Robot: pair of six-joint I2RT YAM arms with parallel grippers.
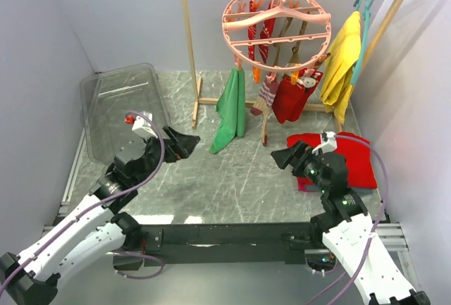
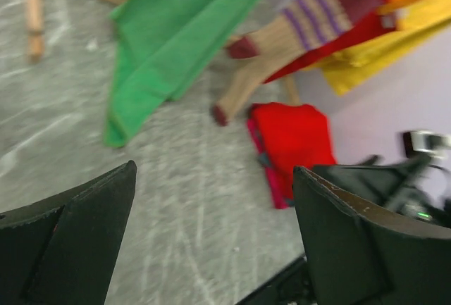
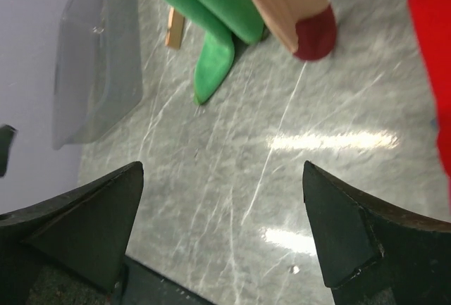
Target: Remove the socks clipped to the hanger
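Note:
The round salmon-pink hanger [image 1: 276,16] hangs from the metal rail at the back. Several socks are clipped under it: red patterned ones [image 1: 259,37] and a tan sock with purple-striped cuff [image 1: 266,97], whose tan leg and dark red toe also show in the left wrist view [image 2: 271,58] and right wrist view [image 3: 296,9]. My left gripper [image 1: 184,144] is open and empty, high over the table left of the hanger. My right gripper [image 1: 282,157] is open and empty, below the hanging socks.
A long green cloth [image 1: 230,108] hangs from the ring. A folded red cloth [image 1: 349,157] lies at the right. A clear plastic bin [image 1: 120,108] sits at the back left. A teal hanger with yellow cloth [image 1: 342,62] hangs at the right. The rack's wooden post [image 1: 190,51] stands behind.

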